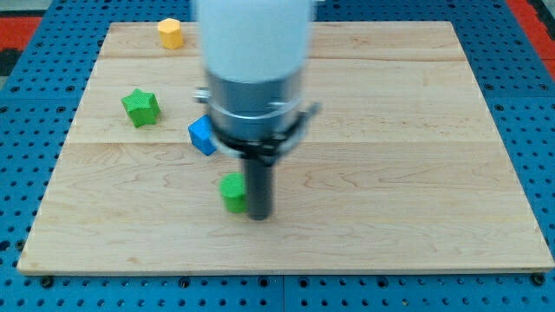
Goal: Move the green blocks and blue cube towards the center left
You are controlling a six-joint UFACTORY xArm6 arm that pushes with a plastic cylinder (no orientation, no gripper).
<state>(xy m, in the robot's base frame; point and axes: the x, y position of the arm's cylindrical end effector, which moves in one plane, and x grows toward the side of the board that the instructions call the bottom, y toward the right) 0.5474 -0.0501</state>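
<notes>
A green star block (pixel 140 107) lies at the view's left, above the middle of the wooden board (pixel 390 130). A blue cube (pixel 202 135) lies right of it, partly hidden by the arm's body. A second green block (pixel 232 192), roughly round, lies lower, near the board's middle-left. My tip (pixel 259 216) stands right beside this green block, touching or nearly touching its right side. The blue cube is up and to the left of my tip.
A yellow block (pixel 171 33) lies near the board's top edge at the left. The arm's white and grey body (pixel 254 78) hides part of the board's upper middle. A blue pegboard (pixel 26 139) surrounds the board.
</notes>
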